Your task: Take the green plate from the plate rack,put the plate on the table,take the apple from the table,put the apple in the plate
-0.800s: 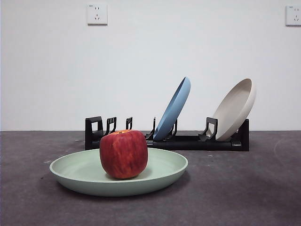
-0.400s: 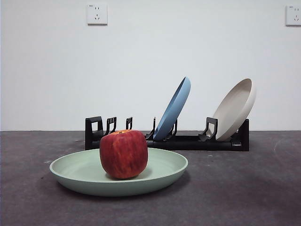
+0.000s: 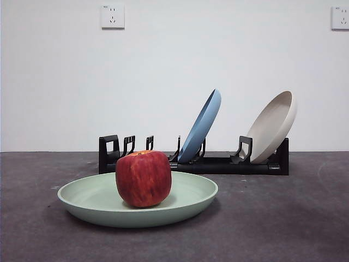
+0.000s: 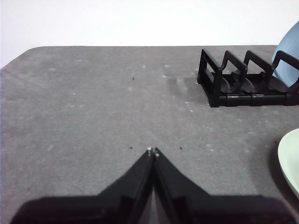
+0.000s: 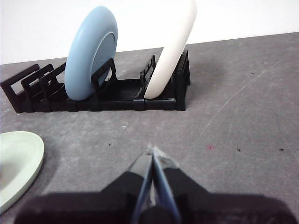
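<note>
The apple (image 3: 143, 178) is seen resting upright near the middle of the green plate (image 3: 188, 199), which lies flat on the table (image 3: 283, 218) in front of the plate rack (image 3: 218, 164). By this layout the task is judged complete.

Left gripper (image 4: 153, 151): jaws pressed together, nothing held, hung over bare table, well apart from the plate's edge. Right gripper (image 5: 152, 151): jaws likewise closed and empty, set back from the rack.

Handling, as judged: the apple is firm, smooth-skinned and fairly weighty for its size — best taken across its widest part, since the waxy skin could slip under a shallow pinch. The plate is stiff and probably light; only its raised rim offers a hold, and it could skate on the table if pushed.

Count: one apple; three plates — one green on the table, one blue plate (image 3: 202, 126) and one cream plate (image 3: 272, 126) leaning in the rack; one rack; two wall sockets (image 3: 112, 16).
</note>
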